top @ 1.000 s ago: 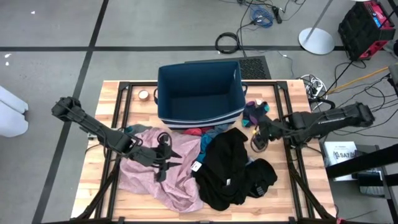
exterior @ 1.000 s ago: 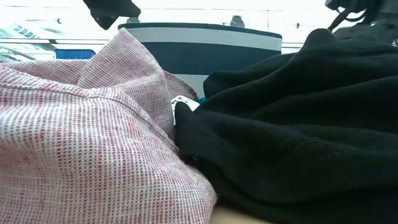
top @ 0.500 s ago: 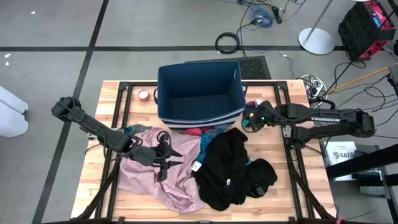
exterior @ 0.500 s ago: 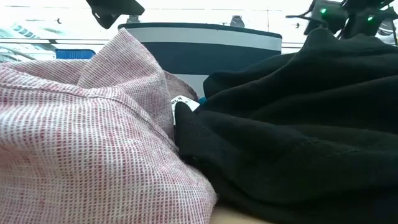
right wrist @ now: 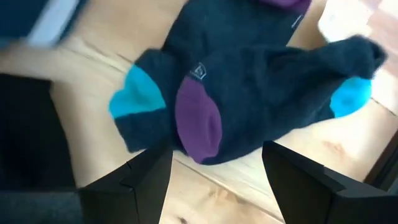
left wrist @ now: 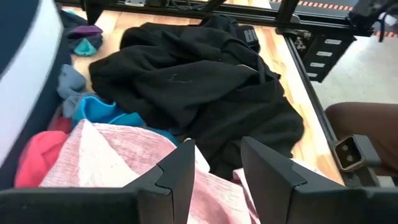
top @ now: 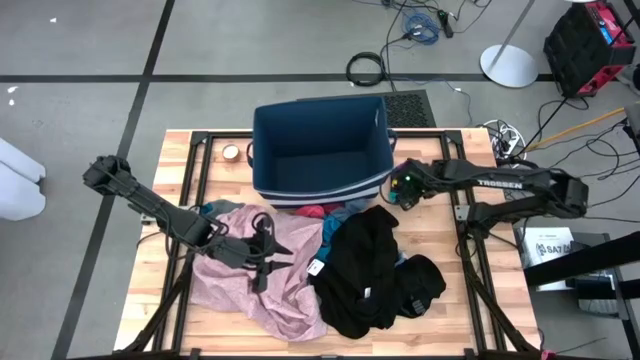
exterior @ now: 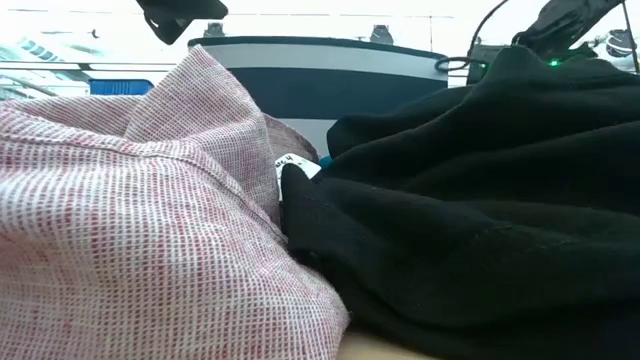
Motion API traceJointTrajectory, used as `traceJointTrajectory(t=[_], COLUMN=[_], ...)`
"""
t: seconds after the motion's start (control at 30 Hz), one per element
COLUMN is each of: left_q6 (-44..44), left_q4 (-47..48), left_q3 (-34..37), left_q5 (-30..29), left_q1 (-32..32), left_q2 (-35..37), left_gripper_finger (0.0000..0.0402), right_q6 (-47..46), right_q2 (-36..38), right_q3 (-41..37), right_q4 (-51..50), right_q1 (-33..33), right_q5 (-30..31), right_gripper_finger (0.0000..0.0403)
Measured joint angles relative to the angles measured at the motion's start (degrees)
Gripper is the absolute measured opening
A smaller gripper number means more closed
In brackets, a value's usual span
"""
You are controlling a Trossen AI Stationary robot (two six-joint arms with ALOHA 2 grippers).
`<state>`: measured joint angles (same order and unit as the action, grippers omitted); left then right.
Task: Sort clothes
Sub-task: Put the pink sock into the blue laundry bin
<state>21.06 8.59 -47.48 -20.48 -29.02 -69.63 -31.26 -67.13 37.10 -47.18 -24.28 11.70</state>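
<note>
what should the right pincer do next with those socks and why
Probably lower straight down and close. The right pincer hangs open over the dark socks, which lie loose on the wooden table beside the blue bin, with nothing held yet.

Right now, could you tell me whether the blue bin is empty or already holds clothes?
Empty. The high view looks straight into the blue bin and shows only its bare inside; the clothes lie on the table outside it.

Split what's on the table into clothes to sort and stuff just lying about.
To sort: pink garment, black garments, dark socks, teal piece, red piece.
Lying about: blue bin, small round thing beside it.
</note>
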Motion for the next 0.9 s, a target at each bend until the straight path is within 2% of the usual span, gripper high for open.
traceJointTrajectory(t=[0.17, 0.3, 0.43, 0.63, 0.9], left_q6=[0.11, 0.13, 0.70, 1.18, 1.14], left_q4=[0.95, 1.22, 1.27, 1.52, 1.33], left_q3=[0.00, 0.02, 0.02, 0.02, 0.02], left_q5=[0.47, 0.47, 0.49, 0.49, 1.12], left_q1=[-0.01, 0.00, 0.00, 0.00, 0.00], left_q2=[0.00, 0.00, 0.00, 0.00, 0.00], left_gripper_finger=[0.0141, 0.0141, 0.0141, 0.0141, 0.0141], right_q6=[10.45, 12.91, 11.84, 10.00, 4.24], right_q2=[-3.39, -4.49, -4.56, -2.29, 1.63], right_q3=[-0.02, -0.02, -0.02, -0.02, -0.02], right_q4=[1.60, 1.81, 1.08, -1.87, -1.88], right_q1=[-0.58, -0.56, -0.76, 1.00, 8.22], right_q5=[-3.43, -4.28, -4.83, -9.73, -22.27], right_gripper_finger=[0.0238, 0.0238, 0.0238, 0.0238, 0.0238])
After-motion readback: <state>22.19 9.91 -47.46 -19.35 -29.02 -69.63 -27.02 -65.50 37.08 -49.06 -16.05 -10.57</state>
